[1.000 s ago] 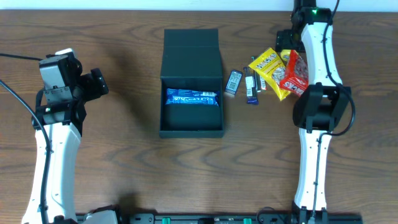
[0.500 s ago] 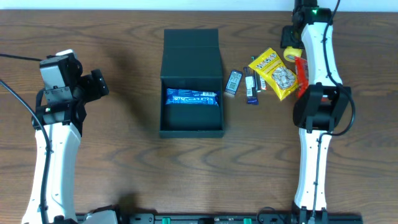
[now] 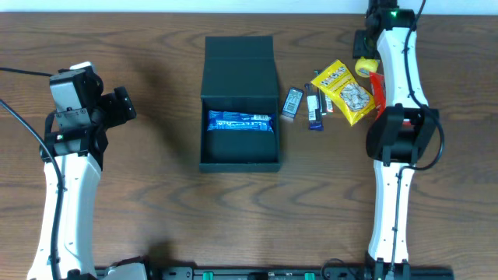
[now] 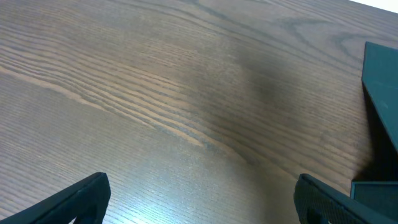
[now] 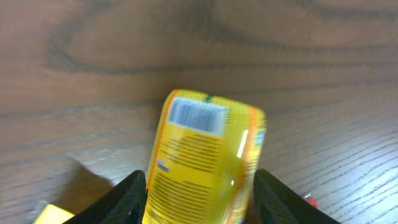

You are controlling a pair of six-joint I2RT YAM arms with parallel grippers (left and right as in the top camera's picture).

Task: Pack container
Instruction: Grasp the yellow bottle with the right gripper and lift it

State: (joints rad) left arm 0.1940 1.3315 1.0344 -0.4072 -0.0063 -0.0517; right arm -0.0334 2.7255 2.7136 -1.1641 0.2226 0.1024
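While scanning the overhead shot, seeing the right arm (image 3: 401, 132) stretching far up the right side of the table (image 3: 156, 194), wrist bending over near the far edge. Pinching a small yellow packet (image 5: 205, 155) with the right gripper (image 5: 200, 183), fingers (image 5: 134, 193) pressing against both its sides, barcode end pointing away from the wrist camera. Not quite sure whether it's sitting on the wood or hanging just above it.

Over on the other side, seeing the left arm (image 3: 66, 179) standing along the left edge, with the left gripper (image 4: 202, 193) gaping wide open over bare wood, holding nothing and pointing toward the box (image 3: 240, 164), well apart from it.

Finding that box sitting a bit left of centre, between the two arms, with its lid (image 3: 239, 66) hanging open toward the far side. Spotting just one blue packet (image 3: 240, 121) lying crosswise inside, in the half nearer the hinge, leaving the near half showing only dark bottom.

Also noticing loose stuff lying to the right of the box: a couple of little sachets (image 3: 292, 102) just beside it, then a big yellow bag (image 3: 342, 92), and a red packet (image 3: 378, 89) peeking out from under the right arm.
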